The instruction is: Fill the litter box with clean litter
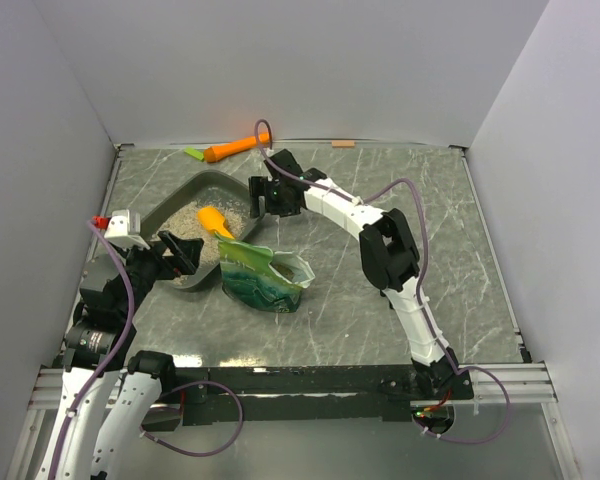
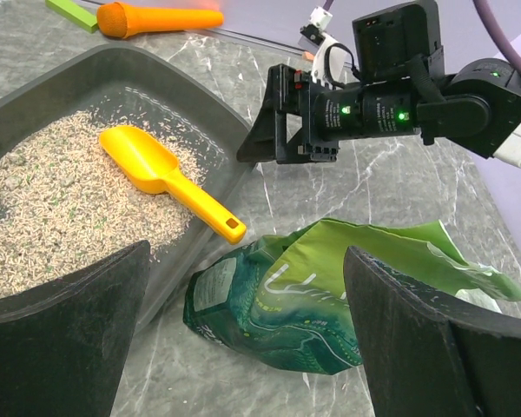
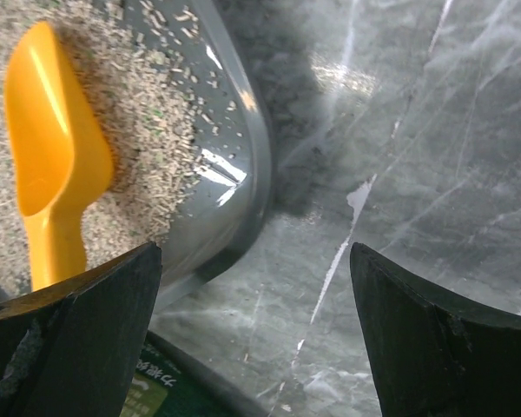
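Nearest the lens, the left gripper (image 2: 247,252) shows its two dark fingers (image 2: 69,339) spread wide with nothing between them. It hovers at the near left end of the litter box (image 1: 185,195), facing across it towards the right arm.

The box sits on the left half of the table (image 1: 330,330), well in from the near edge. Its long axis runs diagonally, from near-left to far-right. It lies flat with the open side up. The litter (image 1: 195,225) covers the floor in a loose speckled layer, and stray grains cling to the sloped wall by the far right corner (image 3: 243,165).

A scoop (image 1: 215,220) lies in the litter, bowl up. Its handle points to the near right, towards the bag (image 1: 265,278), and the handle's end sticks out past the box's rim.

The bag lies on its side just beside the box's near-right long side; whether they touch cannot be told. Its crumpled mouth gapes to the right, away from the box.

The right gripper (image 1: 258,197) hangs over the box's far right rim, jaws wide apart and empty. In its wrist view, rim and bare table show between the fingers (image 3: 78,330).

At the far edge lie an orange rod (image 1: 235,148) and a green strip (image 1: 193,154), well apart from the box. The bag stands between the box and the open table to the near right.
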`<state>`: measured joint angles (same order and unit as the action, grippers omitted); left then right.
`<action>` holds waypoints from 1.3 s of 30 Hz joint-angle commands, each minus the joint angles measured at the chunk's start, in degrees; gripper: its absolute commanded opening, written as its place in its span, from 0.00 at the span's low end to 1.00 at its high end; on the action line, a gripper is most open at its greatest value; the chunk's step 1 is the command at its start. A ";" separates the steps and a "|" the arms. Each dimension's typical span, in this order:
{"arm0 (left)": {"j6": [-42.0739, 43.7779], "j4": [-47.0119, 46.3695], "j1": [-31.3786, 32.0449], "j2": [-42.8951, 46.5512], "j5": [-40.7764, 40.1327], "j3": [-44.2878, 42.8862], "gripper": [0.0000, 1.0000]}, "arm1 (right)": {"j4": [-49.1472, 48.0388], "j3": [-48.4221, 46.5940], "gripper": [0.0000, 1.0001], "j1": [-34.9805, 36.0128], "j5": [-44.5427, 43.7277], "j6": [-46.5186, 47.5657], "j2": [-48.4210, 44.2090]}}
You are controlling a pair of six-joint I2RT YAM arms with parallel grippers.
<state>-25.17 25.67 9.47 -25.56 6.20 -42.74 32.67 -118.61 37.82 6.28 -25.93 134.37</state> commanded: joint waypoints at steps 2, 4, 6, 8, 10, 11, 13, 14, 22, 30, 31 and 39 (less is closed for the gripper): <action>-0.32 -0.80 0.19 0.78 0.22 0.03 0.97 | 1.96 -3.65 0.95 0.85 -2.24 -0.26 1.42; -0.32 -0.80 0.19 0.78 0.13 0.03 0.97 | 2.31 -4.35 0.95 1.20 -1.72 -0.43 2.39; -0.32 -0.80 0.19 0.78 0.13 0.11 0.97 | 2.93 -5.40 0.96 1.29 -1.45 -0.52 3.18; -0.32 -0.80 0.19 0.69 0.04 0.03 0.97 | 3.54 -6.02 0.96 1.64 -1.45 -0.52 4.24; -0.32 -0.71 0.28 0.78 -0.04 0.03 0.97 | 3.72 -6.20 0.95 1.64 -0.93 -0.78 4.94; -0.32 -0.71 0.28 0.78 -0.13 0.03 0.97 | 3.55 -5.94 0.95 1.64 -0.84 -0.96 4.94; -0.32 -0.71 0.28 0.86 -0.22 0.03 0.97 | 2.93 -5.15 0.91 1.64 -0.57 -1.31 4.94; -0.32 -0.71 0.37 0.95 -0.31 0.03 0.97 | 2.76 -4.80 0.88 1.64 -0.48 -1.40 4.85; -0.41 -0.62 0.54 1.04 -0.57 -0.06 0.97 | 1.44 -2.07 0.33 1.64 0.05 -1.84 4.24; -0.41 -0.53 0.63 1.13 -0.92 -0.06 0.97 | 0.30 2.40 0.00 0.15 -1.97 -2.72 1.00; -0.41 -0.53 0.63 1.13 -0.92 0.03 0.97 | -0.23 3.20 0.00 -0.03 -2.06 -2.89 0.46; -0.41 -0.53 0.72 1.13 -0.92 -0.06 0.97 | 0.29 5.84 0.00 -2.84 -3.12 -5.09 -2.00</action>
<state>-25.19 26.00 9.98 -24.93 6.13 -42.72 28.36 -114.30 37.67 8.34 -39.53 135.59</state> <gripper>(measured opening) 0.968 0.193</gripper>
